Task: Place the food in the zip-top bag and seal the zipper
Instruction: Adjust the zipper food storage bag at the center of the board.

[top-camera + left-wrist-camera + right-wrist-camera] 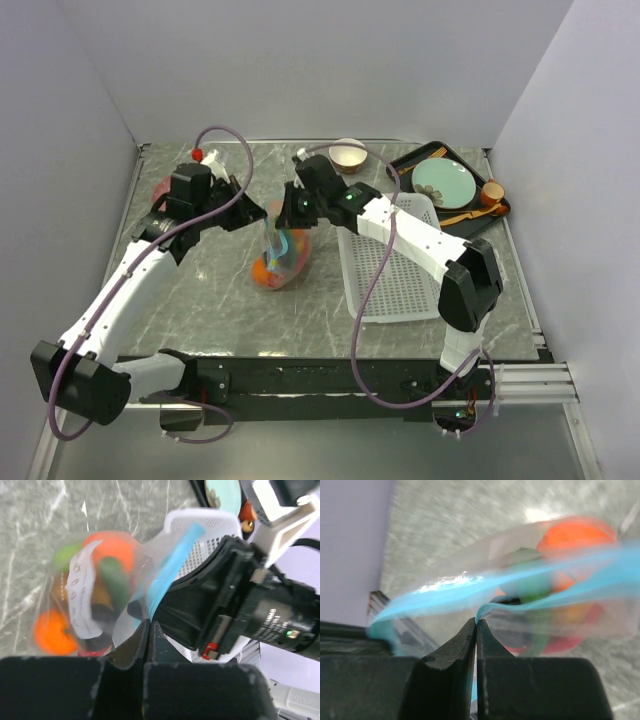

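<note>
The clear zip-top bag [277, 255] hangs over the middle of the table, held up between both grippers. Inside it lies the food: oranges [109, 547] [52, 631], a green chili [115, 583] and darker pieces low down. A white label [80, 592] shows on its side. My left gripper [149, 623] is shut on the bag's top edge near the teal zipper [174, 562]. My right gripper [476, 621] is shut on one lip of the zipper [445, 596]; the two teal lips stand apart there. Through the film an orange [576, 532] and a green fruit [526, 577] show blurred.
A white perforated basket [395, 268] lies right of the bag under the right arm. A tan bowl [348, 154] stands at the back. A black tray [497, 211] with a teal plate [444, 182] sits at the back right. Grey walls close both sides.
</note>
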You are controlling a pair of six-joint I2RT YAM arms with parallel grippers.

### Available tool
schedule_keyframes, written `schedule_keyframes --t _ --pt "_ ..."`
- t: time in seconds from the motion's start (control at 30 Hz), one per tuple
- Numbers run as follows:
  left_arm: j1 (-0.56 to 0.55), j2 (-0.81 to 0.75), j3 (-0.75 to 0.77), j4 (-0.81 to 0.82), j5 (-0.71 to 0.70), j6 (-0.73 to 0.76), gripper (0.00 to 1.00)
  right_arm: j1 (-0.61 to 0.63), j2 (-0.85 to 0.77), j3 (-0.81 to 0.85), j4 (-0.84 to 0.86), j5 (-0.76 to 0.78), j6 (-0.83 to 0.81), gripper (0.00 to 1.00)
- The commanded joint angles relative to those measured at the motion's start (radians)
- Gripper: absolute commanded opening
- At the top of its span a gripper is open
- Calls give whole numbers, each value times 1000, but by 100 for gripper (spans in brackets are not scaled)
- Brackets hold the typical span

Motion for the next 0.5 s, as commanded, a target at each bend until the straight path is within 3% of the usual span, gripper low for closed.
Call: schedule_keyframes --t 0.0,0.1,0.13,0.47 --pt "-2 29 -46 107 90 -5 3 -9 -76 -77 64 38 45 9" --pt "-2 42 -52 125 116 -7 6 -10 -107 -103 60 76 46 9" --pt "-4 41 -51 128 122 -7 11 -10 -117 -111 60 90 52 9" --pt "-4 59 -38 160 160 -8 16 -13 -285 -243 115 214 92 15"
